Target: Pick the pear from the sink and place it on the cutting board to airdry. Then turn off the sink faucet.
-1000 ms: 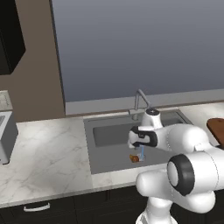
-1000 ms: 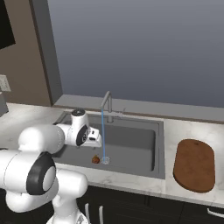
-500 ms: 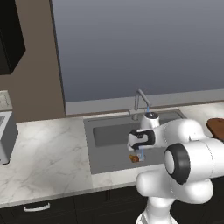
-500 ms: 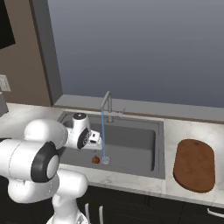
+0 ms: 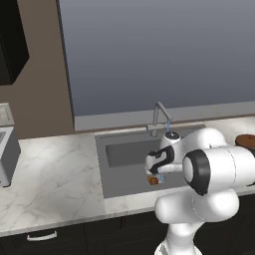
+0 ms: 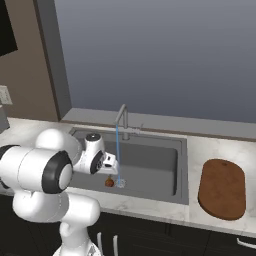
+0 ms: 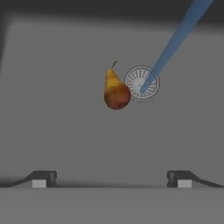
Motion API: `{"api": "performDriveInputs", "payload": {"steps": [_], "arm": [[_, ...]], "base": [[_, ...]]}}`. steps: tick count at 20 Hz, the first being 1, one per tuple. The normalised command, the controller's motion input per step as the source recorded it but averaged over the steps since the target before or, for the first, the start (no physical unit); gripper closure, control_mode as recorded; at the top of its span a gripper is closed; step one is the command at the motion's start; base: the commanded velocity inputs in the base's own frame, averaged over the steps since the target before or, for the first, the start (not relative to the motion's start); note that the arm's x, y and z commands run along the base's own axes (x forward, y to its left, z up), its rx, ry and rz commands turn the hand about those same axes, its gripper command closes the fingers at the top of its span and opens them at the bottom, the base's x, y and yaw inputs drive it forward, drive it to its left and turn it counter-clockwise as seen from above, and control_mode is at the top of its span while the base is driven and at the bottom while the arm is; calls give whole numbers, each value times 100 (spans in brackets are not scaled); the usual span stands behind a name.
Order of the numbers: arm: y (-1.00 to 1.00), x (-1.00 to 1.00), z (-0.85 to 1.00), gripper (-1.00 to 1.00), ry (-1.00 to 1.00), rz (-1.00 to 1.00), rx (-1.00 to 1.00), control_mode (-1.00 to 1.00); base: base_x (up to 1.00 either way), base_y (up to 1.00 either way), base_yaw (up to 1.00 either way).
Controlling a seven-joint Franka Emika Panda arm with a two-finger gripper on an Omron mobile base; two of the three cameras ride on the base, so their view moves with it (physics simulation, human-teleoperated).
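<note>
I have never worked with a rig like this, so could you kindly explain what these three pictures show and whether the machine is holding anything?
This is a rendered kitchen with a white robot arm on a driving base. Two pictures come from cameras on the base, behind the arm to its left and right. The third looks along the gripper from a camera on the hand, with the two dark fingertips at the bottom. The arm reaches over the sink. On the sink floor the pear lies beside the round drain, where blue water from the faucet lands. The cutting board lies on the counter to the robot's right. The gripper is open and holds nothing.
</note>
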Motion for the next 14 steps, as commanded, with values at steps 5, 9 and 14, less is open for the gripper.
{"api": "performDriveInputs", "payload": {"steps": [5, 9, 14], "arm": [[-5, 3, -15, -100, 0, 0, 1, -100], [0, 5, -12, -100, 0, 0, 0, -100], [0, 11, -18, -100, 0, 0, 0, -100]], "base": [[0, 0, 0], [0, 0, 0], [0, 0, 0]]}}
